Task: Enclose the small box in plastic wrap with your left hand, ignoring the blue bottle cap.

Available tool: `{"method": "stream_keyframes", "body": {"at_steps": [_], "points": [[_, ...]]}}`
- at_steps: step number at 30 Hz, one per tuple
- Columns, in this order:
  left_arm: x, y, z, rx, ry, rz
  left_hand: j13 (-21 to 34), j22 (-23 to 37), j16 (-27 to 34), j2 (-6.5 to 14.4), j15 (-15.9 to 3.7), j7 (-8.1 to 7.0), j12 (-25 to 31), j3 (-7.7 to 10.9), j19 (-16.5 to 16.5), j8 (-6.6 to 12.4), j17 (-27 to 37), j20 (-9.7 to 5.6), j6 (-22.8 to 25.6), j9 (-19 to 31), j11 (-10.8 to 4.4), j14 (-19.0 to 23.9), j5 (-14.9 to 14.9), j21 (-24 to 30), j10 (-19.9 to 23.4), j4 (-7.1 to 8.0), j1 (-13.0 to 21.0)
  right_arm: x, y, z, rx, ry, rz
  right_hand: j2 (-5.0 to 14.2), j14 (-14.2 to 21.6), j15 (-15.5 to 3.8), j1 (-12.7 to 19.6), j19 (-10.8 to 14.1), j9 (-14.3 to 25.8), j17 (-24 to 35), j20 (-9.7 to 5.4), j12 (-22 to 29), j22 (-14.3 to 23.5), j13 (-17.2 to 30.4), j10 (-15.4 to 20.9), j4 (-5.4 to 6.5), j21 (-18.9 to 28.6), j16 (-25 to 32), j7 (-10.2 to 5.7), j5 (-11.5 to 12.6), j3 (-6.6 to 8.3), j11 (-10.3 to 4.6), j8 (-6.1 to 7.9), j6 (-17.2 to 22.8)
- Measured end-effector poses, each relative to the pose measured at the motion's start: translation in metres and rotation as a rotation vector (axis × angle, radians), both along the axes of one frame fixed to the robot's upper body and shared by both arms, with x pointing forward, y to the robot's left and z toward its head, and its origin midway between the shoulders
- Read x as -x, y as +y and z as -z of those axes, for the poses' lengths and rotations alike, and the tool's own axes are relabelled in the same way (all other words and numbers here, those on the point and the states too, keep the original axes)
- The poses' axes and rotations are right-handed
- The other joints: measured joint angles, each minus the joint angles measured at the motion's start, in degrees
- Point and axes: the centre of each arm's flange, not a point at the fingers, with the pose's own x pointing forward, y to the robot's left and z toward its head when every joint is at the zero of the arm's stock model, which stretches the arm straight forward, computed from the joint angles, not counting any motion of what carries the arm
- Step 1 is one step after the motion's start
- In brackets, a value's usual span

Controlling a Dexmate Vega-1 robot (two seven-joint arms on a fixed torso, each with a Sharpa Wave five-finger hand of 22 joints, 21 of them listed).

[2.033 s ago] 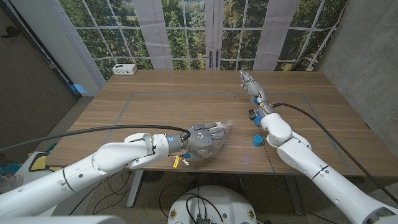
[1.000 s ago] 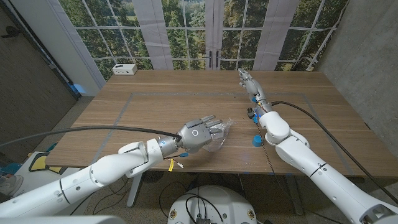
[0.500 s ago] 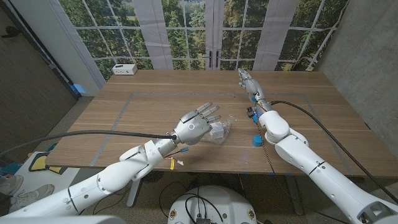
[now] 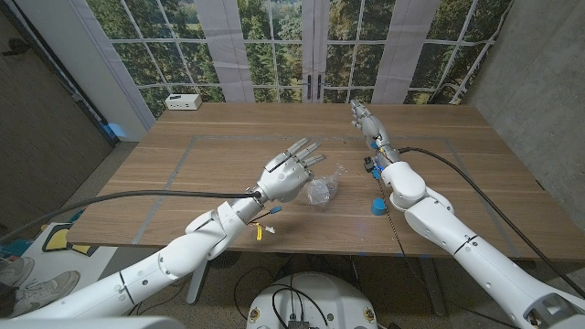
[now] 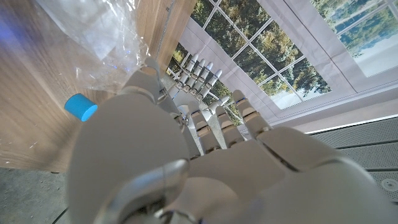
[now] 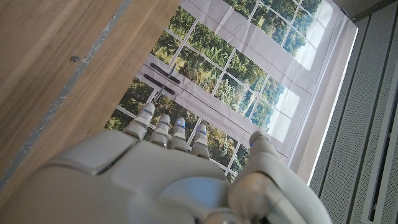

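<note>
Looking down at a wooden table (image 4: 228,155) with two white robot arms.

About the left hand (image 4: 291,172): hangs up over the middle of the table. Spreads its fingers (image 4: 306,149) wide. Holds nothing. Touches nothing. Points its fingers toward the far side of the table.

About the small box (image 4: 319,192): sits on the table just beside the left hand, on the side nearer the right arm. Lies inside a crinkly bunch of clear plastic wrap (image 4: 327,185). Looks pale through the wrap. Hard to tell if the wrap goes all the way round.

About the blue bottle cap (image 4: 377,207): sits on the table near the front edge, close by the right arm. Stays apart from the box and the wrap.

About the right hand (image 4: 363,116): reaches far out, near the back of the table, well apart from the box. Keeps its fingers straight and side by side. Holds nothing.

From the left wrist camera: the palm of the left hand (image 5: 205,168) up close, fingers stretched out, with shiny plastic wrap (image 5: 106,31) and the blue bottle cap (image 5: 81,107) on the wood past it.

From the right wrist camera: the palm of the right hand (image 6: 174,180), fingers out straight, over bare table (image 6: 56,62) wood.

At the back left corner of the table: a little white box with a plug (image 4: 184,101). Behind the table: big windows (image 4: 274,37) with green trees.
</note>
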Motion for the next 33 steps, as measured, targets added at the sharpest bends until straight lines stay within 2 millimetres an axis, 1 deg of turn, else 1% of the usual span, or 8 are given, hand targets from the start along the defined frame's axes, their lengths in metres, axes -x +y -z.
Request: {"method": "stream_keyframes", "body": {"at_steps": [2, 9, 15, 21, 24, 27, 31, 33], "points": [[-0.004, -0.001, -0.001, 0.005, 0.002, 0.001, 0.0, 0.0, 0.0, 0.0, 0.21, 0.00, 0.0, -0.16, 0.0, 0.00, 0.0, 0.00, 0.0, -0.1, 0.09, 0.2, 0.0, 0.0, 0.3, 0.15, 0.0, -0.001, -0.001, 0.000, -0.001, 0.001, -0.001, 0.00, 0.0, 0.00, 0.0, 0.0, 0.0, 0.0, 0.00, 0.0, 0.0, 0.0, 0.0, 0.00, 0.0, 0.0, 0.00, 0.0, 0.00, 0.00, 0.00, 0.0], [-0.018, -0.008, -0.006, 0.026, 0.009, 0.005, 0.0, 0.2, 0.0, 0.0, 0.22, 0.00, 0.4, -0.58, 0.3, 0.00, 0.0, -0.30, 0.0, -0.1, -0.61, 0.8, 0.0, 0.0, 1.0, 0.08, 0.0, -0.004, -0.004, -0.001, -0.003, 0.007, -0.001, 0.00, 0.0, 0.00, 0.0, 0.0, 0.0, 0.0, 0.00, 0.0, 0.0, 0.0, 0.0, 0.00, 0.0, 0.0, 0.00, 0.0, 0.00, 0.00, 0.00, 0.0], [-0.032, -0.018, -0.010, 0.038, 0.016, 0.009, 0.0, 0.3, 0.0, 0.0, -0.11, 0.00, 0.4, -0.89, 0.6, 0.00, 0.0, -0.61, 0.0, -0.2, -0.60, 1.2, 0.0, 0.0, 1.4, -0.06, 0.0, -0.006, -0.004, -0.001, -0.004, 0.011, -0.005, 0.00, 0.0, 0.00, 0.0, 0.0, 0.0, 0.0, 0.00, 0.0, 0.0, 0.0, 0.0, -0.01, 0.0, 0.0, 0.00, 0.0, -0.01, 0.00, 0.00, 0.0], [-0.044, -0.027, -0.013, 0.048, 0.028, 0.019, 0.0, 0.3, 0.0, 0.0, 0.10, 0.00, 0.4, -1.10, 0.6, 0.00, 0.0, -0.61, 0.0, -0.4, -0.50, 1.5, 0.0, 0.0, 1.7, -0.27, 0.0, -0.009, -0.007, -0.001, -0.006, 0.015, -0.004, 0.00, 0.0, 0.00, 0.0, 0.0, 0.0, 0.0, 0.00, 0.0, 0.0, 0.0, 0.0, -0.02, 0.0, 0.0, 0.00, 0.0, -0.02, 0.00, 0.00, 0.0], [-0.050, -0.031, -0.012, 0.055, 0.051, 0.035, 0.0, 0.3, 0.0, 0.0, 0.07, 0.00, 0.4, -1.33, 0.6, 0.00, 0.0, -0.61, 0.0, -0.5, -0.81, 1.6, 0.0, 0.0, 2.0, -0.09, 0.0, -0.011, -0.009, -0.002, -0.006, 0.017, 0.000, 0.00, 0.0, 0.00, 0.0, 0.0, 0.0, 0.0, 0.00, 0.0, 0.0, 0.0, 0.0, -0.02, 0.0, 0.0, 0.00, 0.0, -0.02, 0.00, 0.00, 0.0], [-0.057, -0.038, -0.014, 0.057, 0.058, 0.048, 0.0, 0.3, 0.0, 0.0, 0.09, 0.04, 0.4, -1.33, 0.6, -0.01, 0.0, -0.61, 0.0, -0.5, -0.70, 2.2, 0.0, 0.0, 2.5, -0.09, 0.0, -0.013, -0.011, -0.002, -0.007, 0.019, 0.003, 0.00, 0.0, 0.00, 0.0, 0.0, 0.0, 0.0, 0.00, 0.0, 0.0, 0.0, 0.0, -0.02, 0.0, 0.0, 0.00, 0.0, -0.02, 0.00, 0.00, 0.0], [-0.063, -0.043, -0.008, 0.050, 0.081, 0.055, 0.0, 0.3, 0.0, 0.0, -0.12, 0.24, 0.4, -1.56, 0.8, 0.19, 0.0, -0.41, 0.2, -0.5, -0.91, 2.4, 0.0, 0.0, 2.7, -0.27, 0.0, -0.015, -0.012, -0.002, -0.009, 0.020, 0.002, 0.00, 0.0, 0.00, 0.0, 0.0, 0.0, 0.0, 0.00, 0.0, 0.0, 0.0, 0.0, -0.02, 0.0, 0.0, 0.00, 0.0, -0.02, 0.00, 0.00, 0.0], [-0.066, -0.046, -0.007, 0.048, 0.093, 0.062, 0.0, 0.3, 0.0, 0.0, 0.01, 0.24, 0.6, -1.56, 0.8, 0.21, 0.0, -0.41, 0.2, -0.6, -0.61, 2.7, 0.0, 0.0, 3.0, -0.27, 0.0, -0.015, -0.012, -0.002, -0.010, 0.021, 0.002, 0.00, 0.0, 0.00, 0.0, 0.0, 0.0, 0.0, 0.00, 0.0, 0.0, 0.0, 0.0, -0.02, 0.0, 0.0, 0.00, 0.0, -0.02, 0.00, 0.00, 0.0]]}}
